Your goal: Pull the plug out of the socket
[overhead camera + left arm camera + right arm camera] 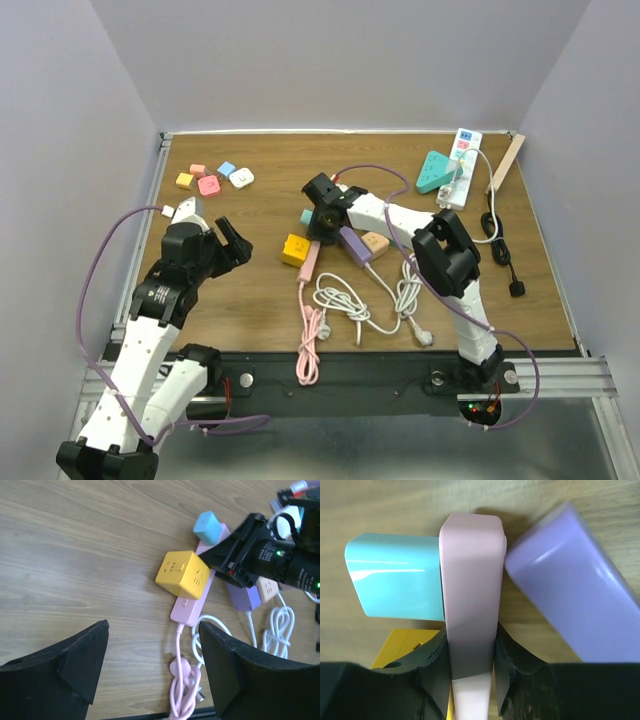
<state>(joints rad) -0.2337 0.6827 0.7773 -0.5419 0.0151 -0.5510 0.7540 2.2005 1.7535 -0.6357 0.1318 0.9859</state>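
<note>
Right pincer point(471, 645) is clamping pink strip point(470, 580), fingers pressing both sides. Teal plug point(395, 575) is sitting against strip's left, purple strip point(570, 580) touching its right. Left pincer point(154, 626) is hanging open above surface; its cam and top cam are showing yellow cube point(182, 574) whole. Right wrist cam is showing 2 strips, 2 plugs.

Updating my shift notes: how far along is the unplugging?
Done: the right pincer is closed on the pink strip, bracing it. In hand: the left pincer stands open, apart from the yellow cube plug. Left: gripping that plug, which sits on the strip, and pulling it off.
</note>
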